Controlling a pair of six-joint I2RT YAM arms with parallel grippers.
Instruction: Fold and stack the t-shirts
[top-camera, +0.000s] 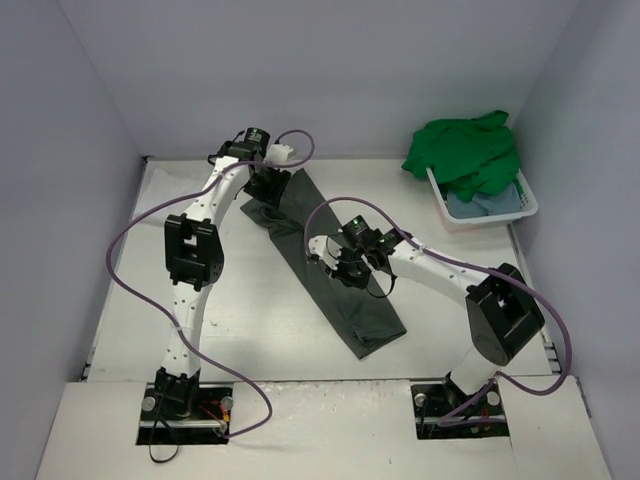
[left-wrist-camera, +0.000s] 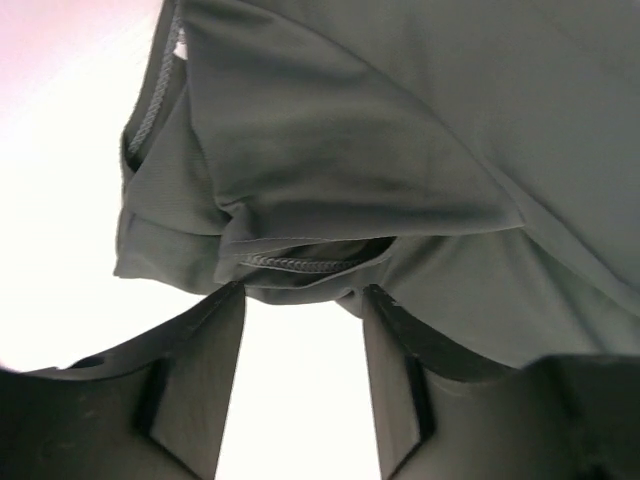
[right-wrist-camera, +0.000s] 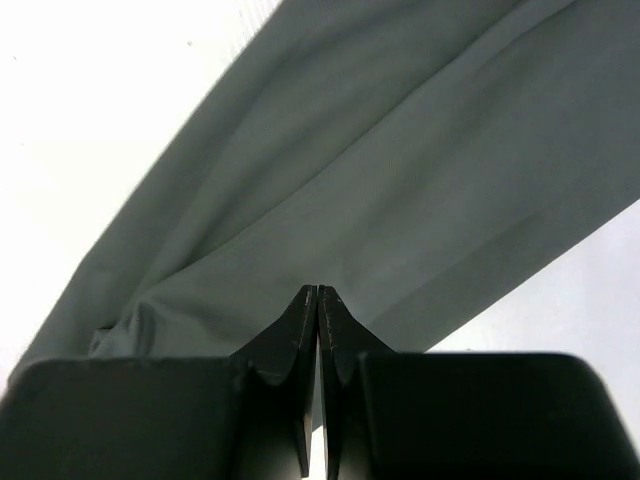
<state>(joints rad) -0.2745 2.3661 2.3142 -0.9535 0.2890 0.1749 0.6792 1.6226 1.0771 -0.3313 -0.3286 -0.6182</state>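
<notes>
A dark grey-olive t-shirt (top-camera: 325, 262) lies folded into a long narrow strip, running diagonally across the table from back left to front middle. My left gripper (top-camera: 268, 186) hovers at its far end. In the left wrist view that gripper (left-wrist-camera: 303, 295) is open, its fingertips at a bunched sleeve and hem of the shirt (left-wrist-camera: 350, 130), with bare table between the fingers. My right gripper (top-camera: 348, 266) sits over the strip's middle. In the right wrist view it (right-wrist-camera: 317, 290) is shut, tips together against the cloth (right-wrist-camera: 350, 170), with nothing seen pinched. A bright green t-shirt (top-camera: 465, 150) and a light blue t-shirt (top-camera: 490, 205) lie in the basket.
A white plastic basket (top-camera: 530, 206) stands at the back right against the wall, the green shirt heaped over its rim. Purple cables loop off both arms. Walls close in the table at left, back and right.
</notes>
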